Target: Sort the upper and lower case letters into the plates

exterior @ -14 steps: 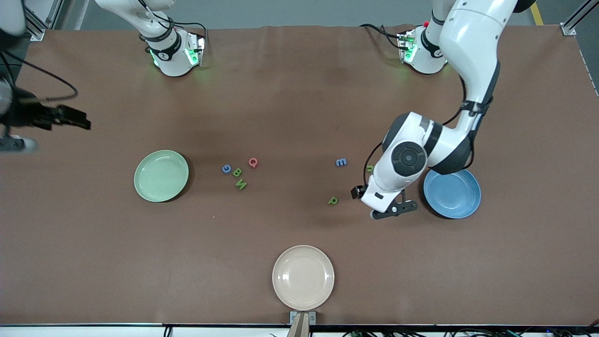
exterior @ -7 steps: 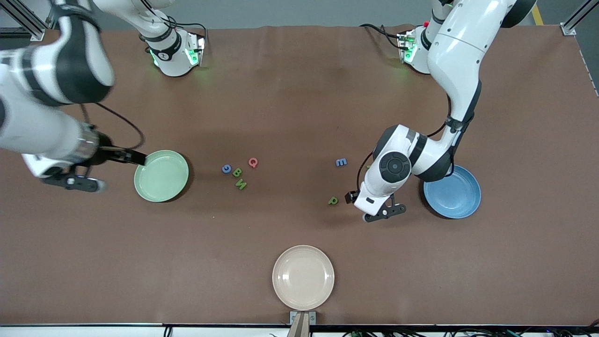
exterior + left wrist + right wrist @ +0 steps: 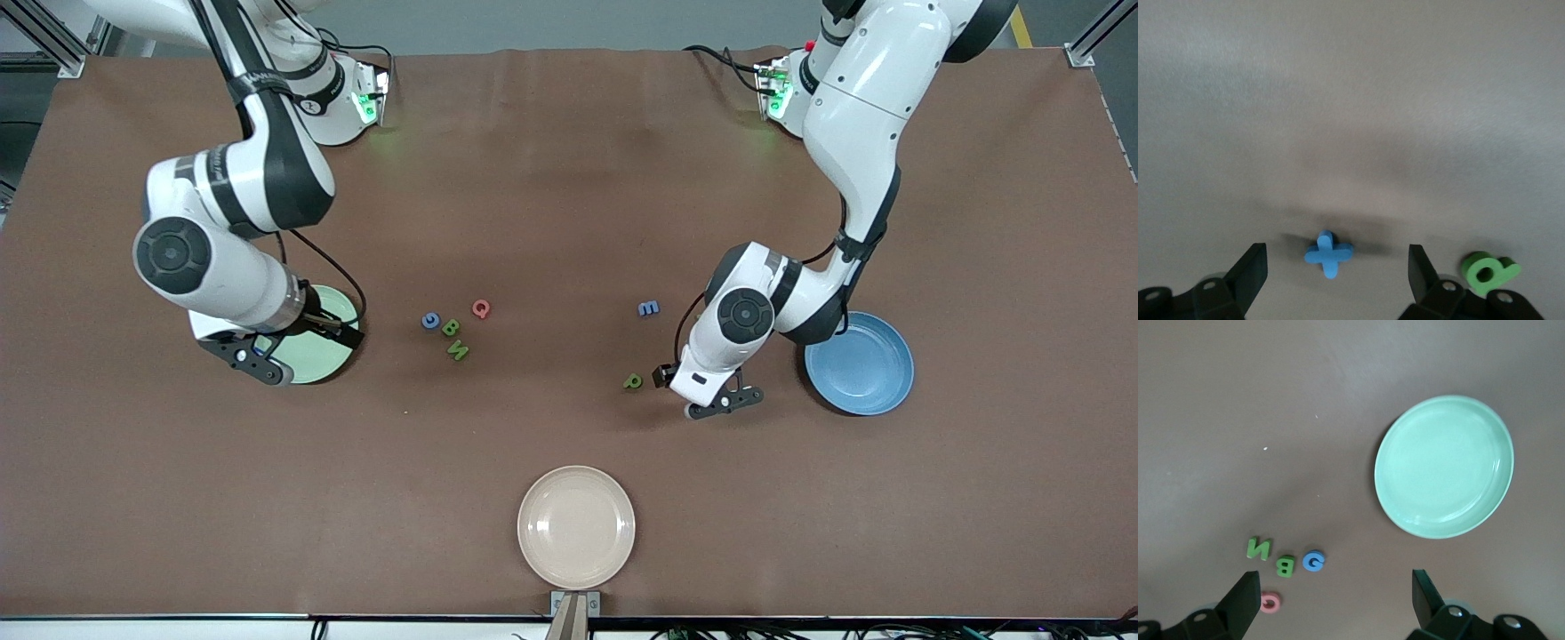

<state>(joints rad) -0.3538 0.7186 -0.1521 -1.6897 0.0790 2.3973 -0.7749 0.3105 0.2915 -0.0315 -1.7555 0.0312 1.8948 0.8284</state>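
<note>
Over the brown worktop (image 3: 569, 178), the left gripper (image 3: 1337, 283) hangs jaws spread above a blue cross-shaped piece (image 3: 1329, 253), while the right gripper (image 3: 1331, 607), jaws spread, hovers near the pale green plate (image 3: 1444, 466).

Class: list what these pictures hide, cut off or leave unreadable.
1. Front view: the left arm's wrist hides the blue letter lying between the open left gripper's fingers.
2. Front view: the right arm covers part of the pale green plate; the open right gripper hovers by it.
3. Right wrist view: a finger half hides the pink letter.
</note>
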